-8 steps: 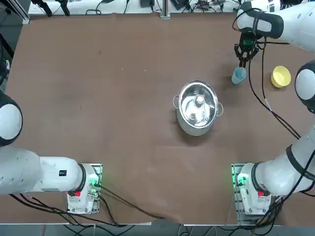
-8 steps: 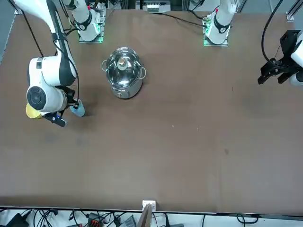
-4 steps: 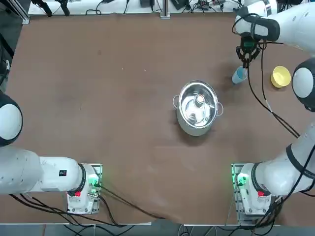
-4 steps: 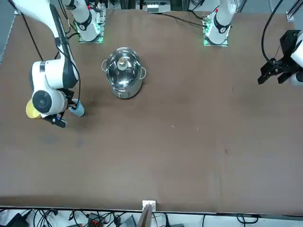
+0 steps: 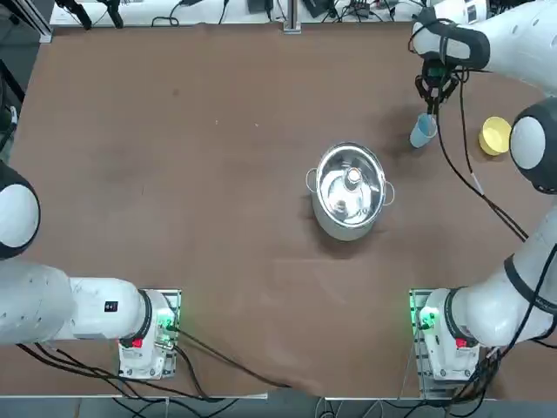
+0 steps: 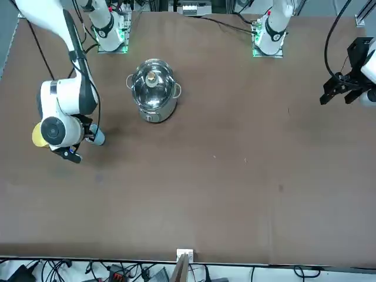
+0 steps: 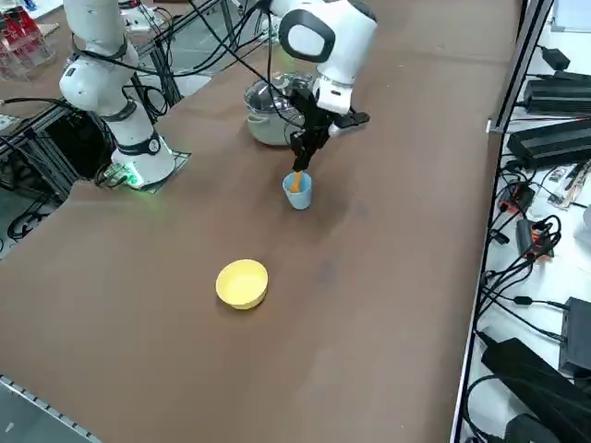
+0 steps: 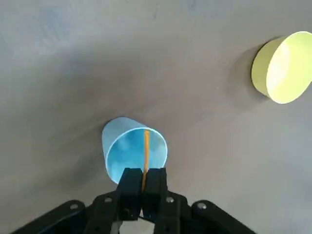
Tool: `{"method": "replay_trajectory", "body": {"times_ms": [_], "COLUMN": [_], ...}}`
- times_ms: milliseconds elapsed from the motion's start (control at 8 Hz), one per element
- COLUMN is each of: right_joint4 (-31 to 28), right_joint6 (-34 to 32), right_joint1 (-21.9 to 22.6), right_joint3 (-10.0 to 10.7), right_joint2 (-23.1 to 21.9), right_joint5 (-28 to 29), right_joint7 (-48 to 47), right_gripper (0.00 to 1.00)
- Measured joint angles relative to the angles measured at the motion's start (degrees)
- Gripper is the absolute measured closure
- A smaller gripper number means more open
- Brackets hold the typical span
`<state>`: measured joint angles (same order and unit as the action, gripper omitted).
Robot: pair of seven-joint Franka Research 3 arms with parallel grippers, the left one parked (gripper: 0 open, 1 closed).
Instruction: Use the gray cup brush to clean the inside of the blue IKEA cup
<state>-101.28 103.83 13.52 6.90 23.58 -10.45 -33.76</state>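
Observation:
The blue IKEA cup (image 8: 134, 151) stands upright on the brown table, also seen in the top view (image 5: 422, 131), the front view (image 6: 97, 138) and the right side view (image 7: 298, 192). My right gripper (image 8: 144, 183) hovers just above its rim, shut on the cup brush (image 8: 145, 155), a thin orange stick that reaches down into the cup. From the side, the orange brush (image 7: 295, 181) pokes into the cup's mouth below the gripper (image 7: 299, 162). In the top view the gripper (image 5: 430, 103) sits just beyond the cup.
A yellow bowl (image 5: 495, 136) lies to the right of the cup (image 7: 242, 282) (image 8: 282, 68). A steel pot (image 5: 349, 190) with something inside stands mid-table (image 6: 154, 89). The arm's cable hangs past the cup toward the base.
The right arm's wrist has shifted a little toward the far edge of the table while the gripper stays shut on the brush over the cup. The cup has barely moved.

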Motion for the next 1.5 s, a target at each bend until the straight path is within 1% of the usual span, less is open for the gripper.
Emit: {"method": "replay_trajectory", "body": {"times_ms": [375, 875, 1250, 1500], "right_joint4": [0.8, 1.1, 1.3, 1.4], "right_joint6": [0.4, 0.2, -3.2, -4.8], "right_joint1": [1.1, 1.6, 1.5, 1.5], "right_joint3": [-0.2, -0.2, 0.0, 0.0], "right_joint2": [1.1, 1.3, 1.3, 1.3], "right_joint5": [2.5, 4.7, 4.0, 1.5], "right_joint7": [-2.5, -4.2, -4.2, -4.2], "right_gripper": [0.95, 0.95, 0.95, 0.95]}}
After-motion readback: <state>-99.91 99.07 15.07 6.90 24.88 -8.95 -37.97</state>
